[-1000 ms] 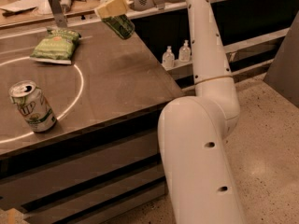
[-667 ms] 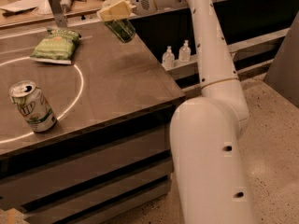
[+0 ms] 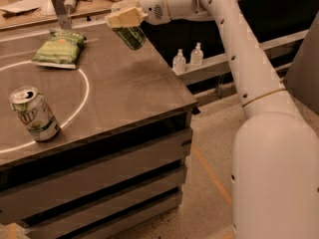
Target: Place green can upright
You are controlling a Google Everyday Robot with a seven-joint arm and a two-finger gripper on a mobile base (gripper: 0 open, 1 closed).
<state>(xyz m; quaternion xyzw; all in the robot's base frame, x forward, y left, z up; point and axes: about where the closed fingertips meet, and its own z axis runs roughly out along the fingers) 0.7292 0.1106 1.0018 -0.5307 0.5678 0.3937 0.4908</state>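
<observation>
The green can (image 3: 130,37) is dark green and hangs tilted from my gripper (image 3: 124,20), held in the air above the far right part of the grey table (image 3: 124,93). The gripper's cream fingers (image 3: 121,18) are shut on the can's upper end, so its top is hidden. My white arm reaches in from the right, over the table's right edge.
A white-and-green 7UP can (image 3: 34,113) stands upright at the front left. A light-green chip bag (image 3: 59,49) lies at the back left. A white circle line is painted on the tabletop. Two small bottles (image 3: 188,58) stand on a ledge beyond the table's right edge.
The arm has shifted a little, carrying the green can slightly to the right and nearer; the can stays gripped and tilted above the table.
</observation>
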